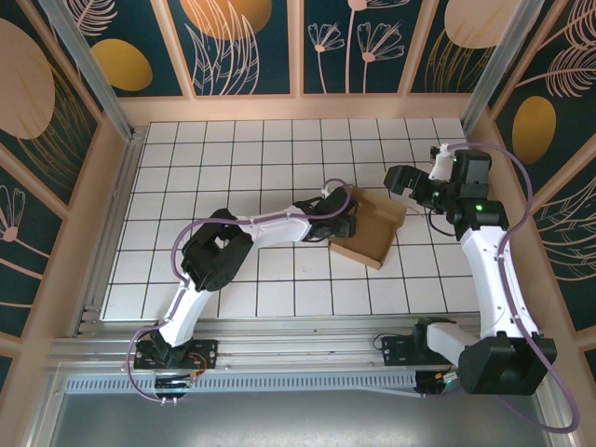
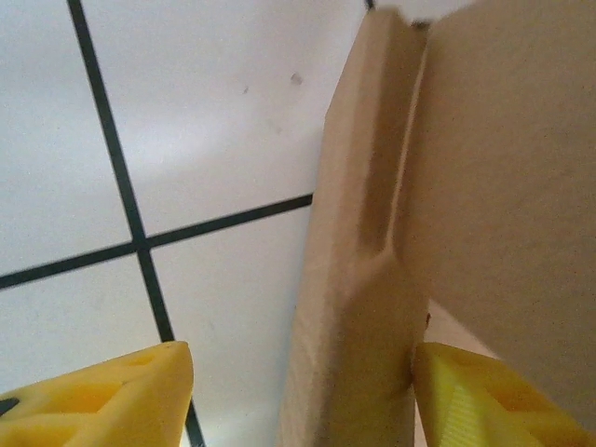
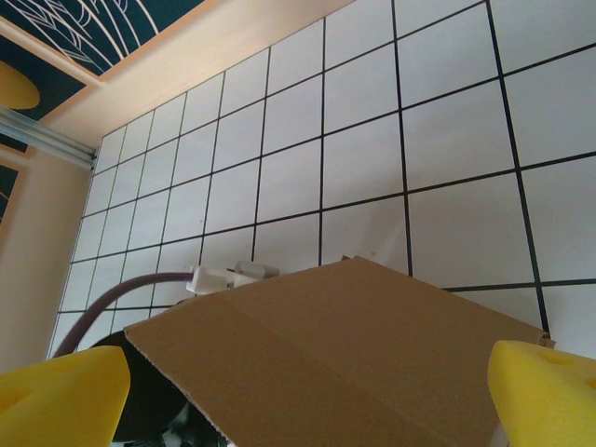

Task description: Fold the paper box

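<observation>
The paper box [image 1: 374, 226] is a brown cardboard piece, partly folded, lying right of the table's middle with a raised wall along its left side. My left gripper [image 1: 346, 221] stands at that wall. In the left wrist view the box's wall [image 2: 358, 279] stands upright between the yellow fingertips [image 2: 102, 400]. It touches the right one and leaves a gap to the left one, so the left gripper [image 2: 303, 400] is open. My right gripper [image 1: 411, 186] hovers at the box's far right corner, wide open. A brown flap [image 3: 354, 354] lies across the span of the right gripper [image 3: 303, 396].
The table [image 1: 233, 158] is white with a black grid. Patterned walls [image 1: 251, 47] close it in on three sides. A metal rail [image 1: 279, 349] runs along the near edge. The left arm's purple cable and white connector [image 3: 233, 275] show behind the flap.
</observation>
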Controlling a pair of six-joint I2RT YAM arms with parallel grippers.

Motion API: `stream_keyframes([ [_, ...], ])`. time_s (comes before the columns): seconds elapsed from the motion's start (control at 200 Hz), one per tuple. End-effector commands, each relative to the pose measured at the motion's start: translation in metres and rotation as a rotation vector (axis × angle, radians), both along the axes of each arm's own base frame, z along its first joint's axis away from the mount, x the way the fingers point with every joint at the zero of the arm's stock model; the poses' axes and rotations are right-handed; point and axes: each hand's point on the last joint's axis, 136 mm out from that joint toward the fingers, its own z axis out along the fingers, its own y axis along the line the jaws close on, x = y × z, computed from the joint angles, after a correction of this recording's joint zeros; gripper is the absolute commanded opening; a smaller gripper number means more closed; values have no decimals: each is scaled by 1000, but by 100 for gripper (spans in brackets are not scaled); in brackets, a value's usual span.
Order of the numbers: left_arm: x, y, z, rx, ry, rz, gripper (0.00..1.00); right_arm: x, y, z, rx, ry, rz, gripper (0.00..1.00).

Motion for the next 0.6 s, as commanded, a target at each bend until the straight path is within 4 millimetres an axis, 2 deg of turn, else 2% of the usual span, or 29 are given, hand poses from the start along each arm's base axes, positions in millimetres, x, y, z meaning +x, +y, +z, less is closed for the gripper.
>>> stream_keyframes([
  [0.0,14,-9,25,-49,-54,-18,60,5,2,21,11,-61,16,99],
  [0.055,16,-8,27,-55,-56,-17,57,5,2,20,9,-60,16,99],
  [0.185,16,-10,27,-67,-47,-28,42,5,2,19,9,-60,17,99],
  [0.345,12,-14,12,-59,-13,-52,42,4,3,21,11,-63,20,99],
  [0.596,5,-3,-18,25,49,-60,42,2,3,23,16,-64,20,99],
])
